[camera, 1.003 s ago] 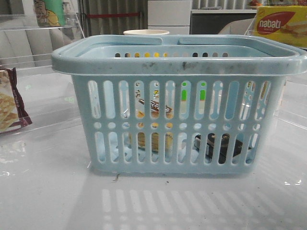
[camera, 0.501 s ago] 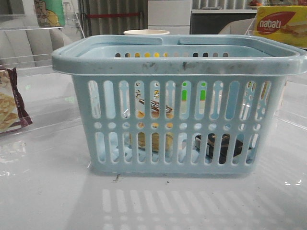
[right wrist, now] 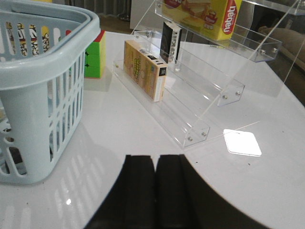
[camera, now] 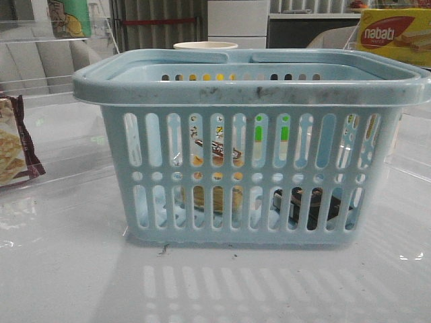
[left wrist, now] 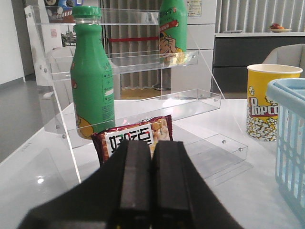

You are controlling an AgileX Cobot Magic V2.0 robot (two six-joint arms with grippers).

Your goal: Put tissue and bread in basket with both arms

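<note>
In the front view, the basket [camera: 249, 145] fills the centre of the frame, standing on the white bench [camera: 67, 276]. Through its slotted near wall the bread [camera: 217, 196] shows at lower centre, tan-yellow with a dark label band above, and the tissue [camera: 311, 205] lies as a dark flat packet at the lower right of the basket floor. A maroon-edged snack bag [camera: 15, 141] sits at the left edge, a yellow wafer box [camera: 394, 33] at the upper right, and a cup rim [camera: 205, 46] peeks over the basket's far side. Neither hand appears here.

In the left wrist view, the left hand [left wrist: 152, 183] sits at lower centre, its two black fingers pressed together with nothing between them. Behind it the snack bag [left wrist: 133, 138] leans on a clear shelf rack [left wrist: 190, 100]; a green bottle [left wrist: 91, 81] stands at the left, a popcorn cup [left wrist: 267, 102] at the right, and a corner of the basket [left wrist: 290, 143] at the right edge.

In the right wrist view, the right hand [right wrist: 155, 191] at lower centre is likewise closed and empty. The basket [right wrist: 43, 86] fills the left, and a clear tiered rack [right wrist: 200, 90] holding a tan box [right wrist: 143, 69] runs across the upper right.
</note>
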